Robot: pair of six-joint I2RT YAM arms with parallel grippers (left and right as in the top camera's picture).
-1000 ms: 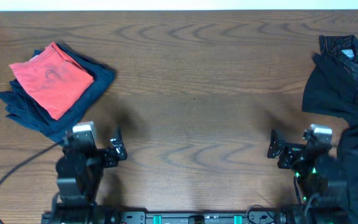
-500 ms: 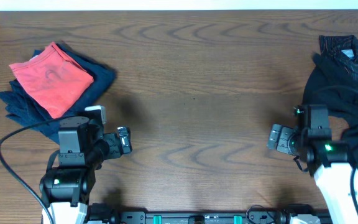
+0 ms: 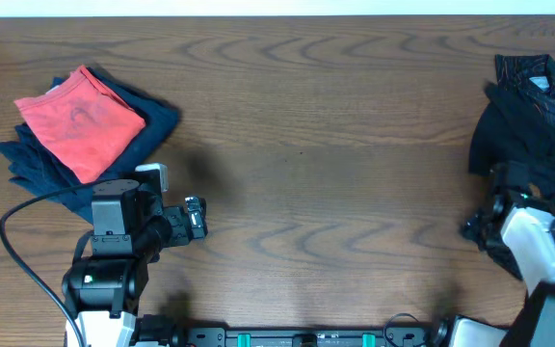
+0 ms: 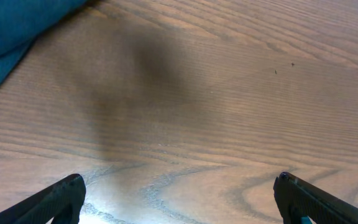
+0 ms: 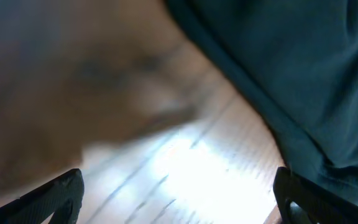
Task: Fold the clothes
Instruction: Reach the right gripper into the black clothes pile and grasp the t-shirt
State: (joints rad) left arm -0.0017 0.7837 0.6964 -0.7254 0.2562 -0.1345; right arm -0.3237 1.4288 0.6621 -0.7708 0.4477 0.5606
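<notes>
Clothes (image 3: 533,145): loose black heap against the right edge of the worktop (image 3: 306,145), running from the far right corner toward the near one. Soft, matte fabric, crumpled, with no flat panel or neat edge showing. At least two garments are in the heap. One is plain black. The other, a patterned garment (image 3: 550,89) at the far end, is black with thin pale wavy lines. Exact count not readable from the folds.

Right gripper (image 5: 180,200): hangs low at the heap's near-left margin, jaws spread wide and nothing between them. Its own camera is blurred, showing dark cloth across the upper right and lit wood grain below. Whether a fingertip touches the cloth cannot be told.

Left gripper (image 3: 195,220): near the front-left part of the worktop, jaws also spread wide, over bare wood and holding nothing.

Folded stack near the far left corner: one red piece (image 3: 80,120), flat and roughly square, on top of blue fabric (image 3: 157,118) that juts out on the near and right sides. Blue layers not countable.

Worktop: brown wood, bold swirling grain. One black cable (image 3: 13,236) loops beside the left arm. Two arms in all.
</notes>
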